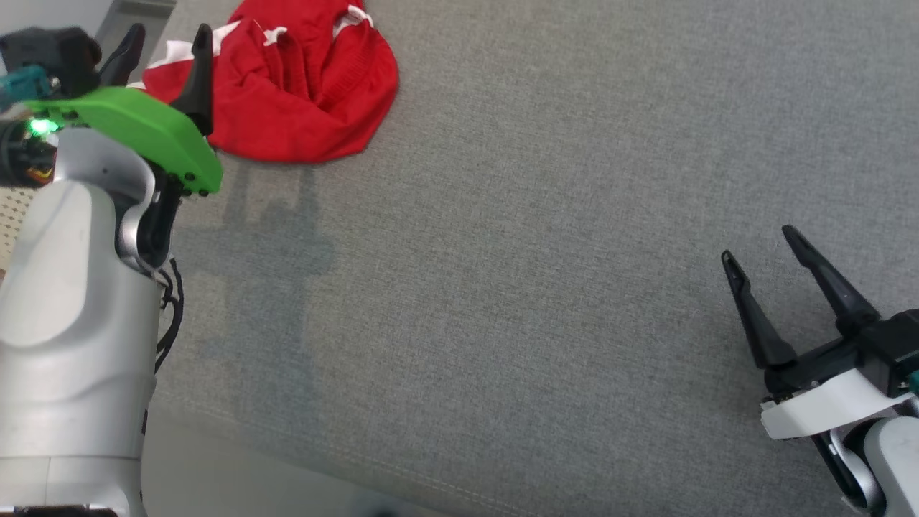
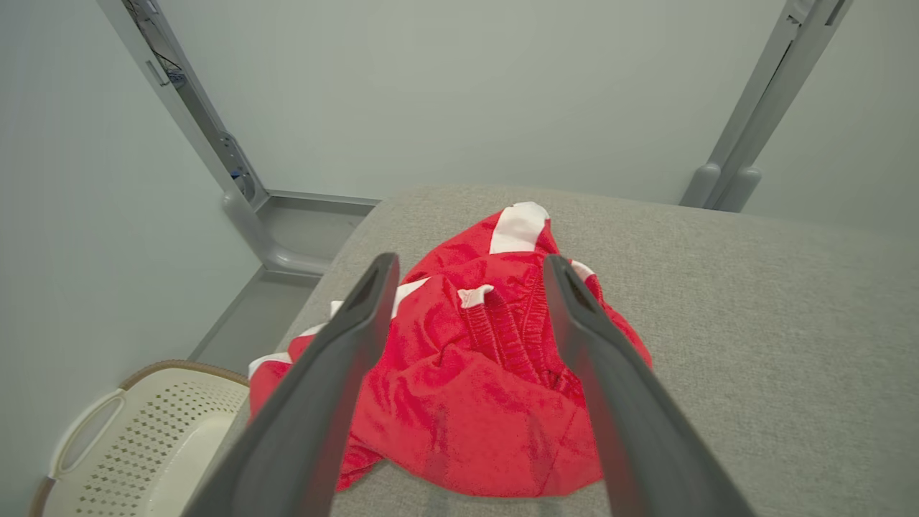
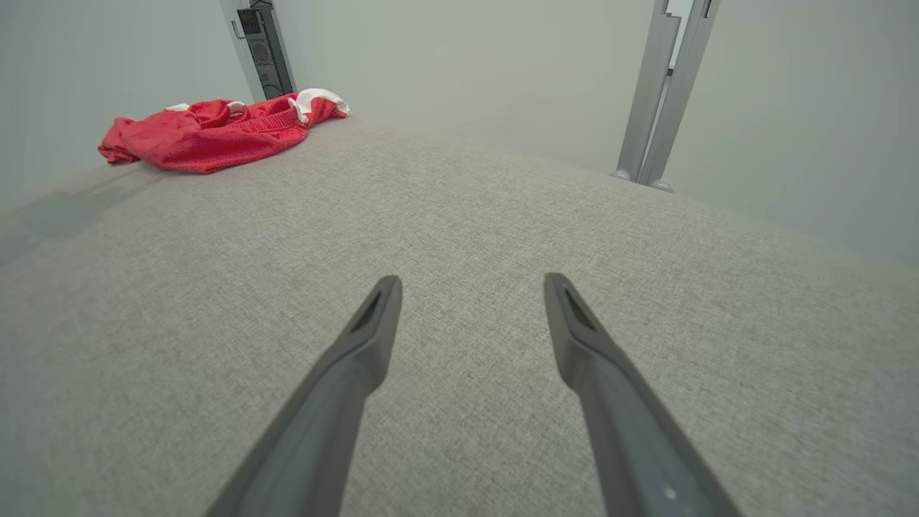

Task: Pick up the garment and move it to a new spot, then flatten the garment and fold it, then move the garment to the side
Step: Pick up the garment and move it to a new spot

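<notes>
Two claws [image 1: 169,30] [image 1: 757,243] wide open, empty.

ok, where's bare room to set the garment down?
Wide bare grey surface between the red garment and the open right hand, plus the far right side. Crowded at the far left corner: garment bunched by the edge, open left hand aimed at it.

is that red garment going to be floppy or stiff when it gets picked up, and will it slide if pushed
Probably floppy: the red garment lies crumpled in soft folds, so it should sag and hang from a pinch. Likely light, as the cloth looks thin. Pushed, it would probably bunch up rather than slide, given the textured grey surface.
</notes>
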Available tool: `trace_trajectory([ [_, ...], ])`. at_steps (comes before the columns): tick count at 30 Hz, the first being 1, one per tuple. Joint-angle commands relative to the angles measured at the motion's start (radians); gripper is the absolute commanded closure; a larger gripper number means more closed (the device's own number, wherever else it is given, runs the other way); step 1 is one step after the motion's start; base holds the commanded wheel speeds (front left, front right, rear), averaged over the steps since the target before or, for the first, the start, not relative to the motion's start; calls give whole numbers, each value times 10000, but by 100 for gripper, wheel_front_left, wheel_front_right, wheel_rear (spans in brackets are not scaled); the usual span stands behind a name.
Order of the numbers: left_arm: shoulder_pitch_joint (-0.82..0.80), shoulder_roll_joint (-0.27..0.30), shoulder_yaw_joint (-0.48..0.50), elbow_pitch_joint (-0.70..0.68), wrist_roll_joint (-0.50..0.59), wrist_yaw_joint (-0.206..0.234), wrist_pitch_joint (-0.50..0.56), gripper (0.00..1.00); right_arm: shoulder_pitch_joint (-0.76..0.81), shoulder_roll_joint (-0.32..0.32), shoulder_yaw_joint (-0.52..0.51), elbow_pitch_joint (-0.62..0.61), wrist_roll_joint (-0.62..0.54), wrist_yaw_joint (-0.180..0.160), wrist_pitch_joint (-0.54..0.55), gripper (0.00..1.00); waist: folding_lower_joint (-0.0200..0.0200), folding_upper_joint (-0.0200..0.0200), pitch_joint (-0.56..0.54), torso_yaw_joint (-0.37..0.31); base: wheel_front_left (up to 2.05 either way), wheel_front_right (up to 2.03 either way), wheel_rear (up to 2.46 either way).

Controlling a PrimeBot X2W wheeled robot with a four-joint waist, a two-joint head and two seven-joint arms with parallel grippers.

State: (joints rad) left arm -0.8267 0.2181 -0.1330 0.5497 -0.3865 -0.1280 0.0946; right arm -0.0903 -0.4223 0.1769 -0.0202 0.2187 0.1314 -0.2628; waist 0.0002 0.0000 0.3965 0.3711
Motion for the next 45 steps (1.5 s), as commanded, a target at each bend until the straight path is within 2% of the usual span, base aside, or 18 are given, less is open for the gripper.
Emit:
trace_trajectory([
  [1, -588, 72, -266, 352, -464, -26, 438, 0, -185, -159, -189, -185, -75, -16, -24, 0, -2, 0, 1343, -374, 0, 0, 0],
  [7, -2162, 238, -732, 2001, -2183, -16, 1757, 0, -272, -394, -582, -734, -226, -16, -24, 0, -2, 0, 2235, -659, 0, 0, 0],
  [12, -2838, 288, -1064, 3302, -2745, -16, 2386, 0, -251, -188, -886, -870, -307, -18, 0, 0, -2, 0, 2629, -901, 0, 0, 0],
  [17, -3017, 438, -1547, 4205, -2584, -15, 2286, 0, -155, 4, -898, -864, -392, -21, 14, 0, -2, 0, 2832, -1041, 0, 0, 0],
  [24, -2675, 119, -2017, 5698, -2563, 0, 1837, 0, -331, 109, -746, -688, -291, -26, 62, 0, -2, 0, 2908, -1219, 0, 0, 0],
  [25, -2652, 88, -2027, 5808, -2620, -1, 1751, 23, -345, 108, -735, -670, -279, -27, 62, 0, -2, 0, 2903, -1238, 0, 0, 0],
  [27, -2595, 21, -2067, 5947, -2718, -1, 1531, 87, -346, 112, -744, -623, -262, -27, 62, 0, -2, 0, 2870, -1264, 0, 0, 0],
  [28, -2533, -44, -2083, 5929, -2812, -2, 1459, 100, -337, 122, -757, -597, -265, -27, 62, 0, -2, 0, 2839, -1270, 0, 0, 0],
  [31, -2352, 137, -2261, 5653, -3026, -4, 949, 100, -318, 178, -729, -509, -236, -27, 62, 0, -2, 0, 2687, -1282, 0, 0, 0],
  [40, -1742, 1138, -3243, 3648, -3422, -13, -2366, 100, -683, 853, -353, -357, -126, -15, -1, 0, -2, 0, 1362, -1580, 0, 0, 0],
  [45, -1189, 1731, -3802, 2606, -3532, -14, -3121, 100, -855, 1345, -108, -99, -64, -17, -13, 0, -2, 0, 388, -2016, 0, 0, 0],
])
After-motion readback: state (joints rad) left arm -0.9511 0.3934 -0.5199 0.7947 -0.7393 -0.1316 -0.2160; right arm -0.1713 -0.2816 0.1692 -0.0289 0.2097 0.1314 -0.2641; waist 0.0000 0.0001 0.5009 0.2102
